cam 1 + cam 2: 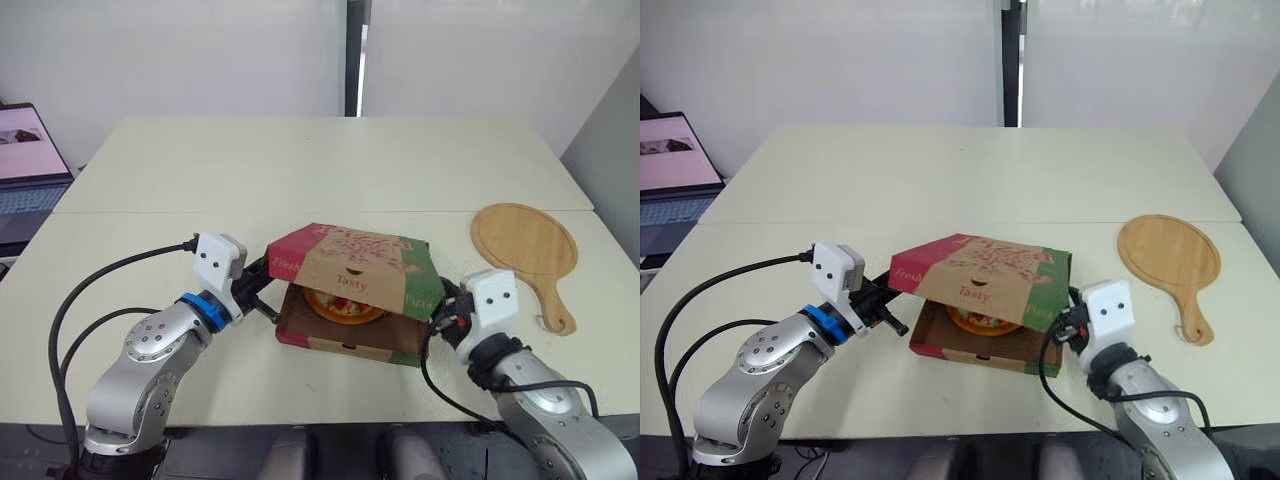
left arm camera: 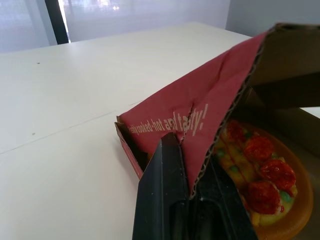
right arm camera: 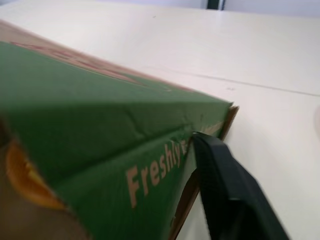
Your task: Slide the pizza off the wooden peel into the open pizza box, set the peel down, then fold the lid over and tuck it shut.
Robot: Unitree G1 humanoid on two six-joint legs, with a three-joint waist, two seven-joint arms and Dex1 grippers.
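Pizza box (image 1: 345,347), lid (image 1: 352,262) half-lowered, holds the pizza (image 1: 345,308).

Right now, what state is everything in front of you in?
pizza box lid: half folded over, not tucked.
pizza: in the box base.
wooden peel: empty, flat on the table.
laptop: open, screen lit.
left gripper: shut on the lid's red flap.
right gripper: at the lid's green side.

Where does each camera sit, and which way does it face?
Head eyes: on the head, facing forward and down over table, pizza box and peel; both arms show.
Left wrist: looks along the left end effector, shut on the lid's red flap; pizza beyond.
Right wrist: looks along the right end effector at the lid's green flap.
Shared: both wrists see the lid.
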